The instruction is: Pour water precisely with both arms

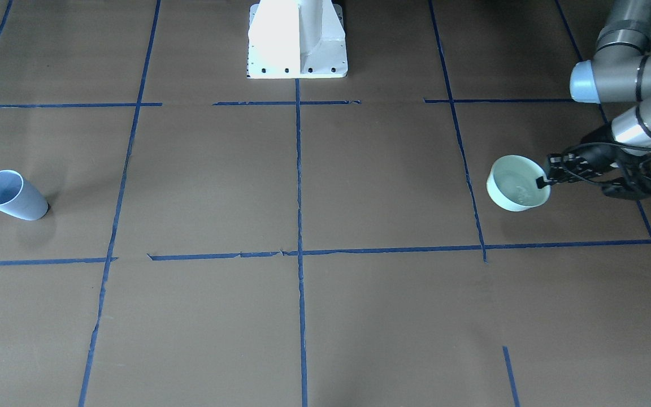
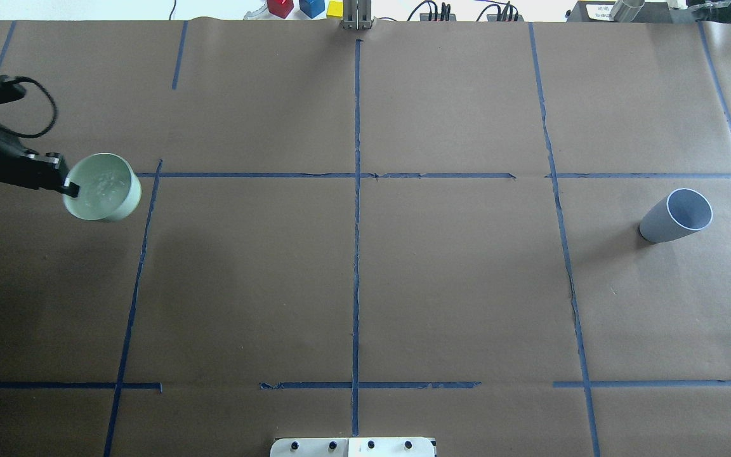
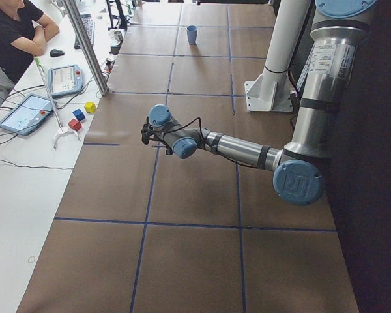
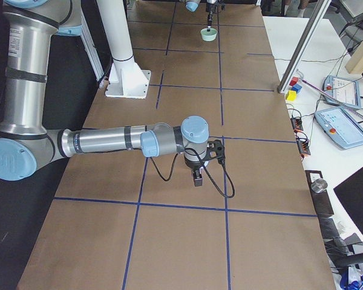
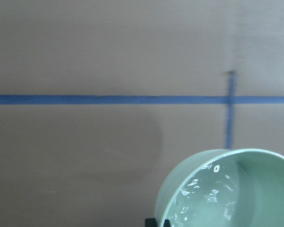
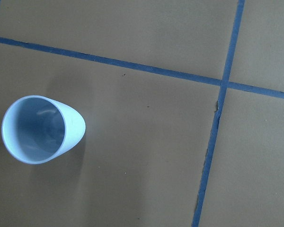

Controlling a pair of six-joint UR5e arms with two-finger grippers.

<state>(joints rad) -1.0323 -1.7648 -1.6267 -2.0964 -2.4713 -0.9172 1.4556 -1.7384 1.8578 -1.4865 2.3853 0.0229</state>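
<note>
left claw (image 2: pixel 72 188) pinches bowl (image 2: pixel 115 202) rim, water (image 5: pixel 203 193) glinting; right claw (image 4: pixel 197 180) state unreadable.

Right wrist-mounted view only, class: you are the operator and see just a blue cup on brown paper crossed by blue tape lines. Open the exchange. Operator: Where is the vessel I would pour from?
Observer: A pale green bowl is at the table's other end from your blue cup, on the robot's left.
Operator: Is anything holding it?
Observer: Yes, the left hand pinches its rim.
Operator: Any water in it?
Observer: The left wrist view shows glints of water inside.
</note>
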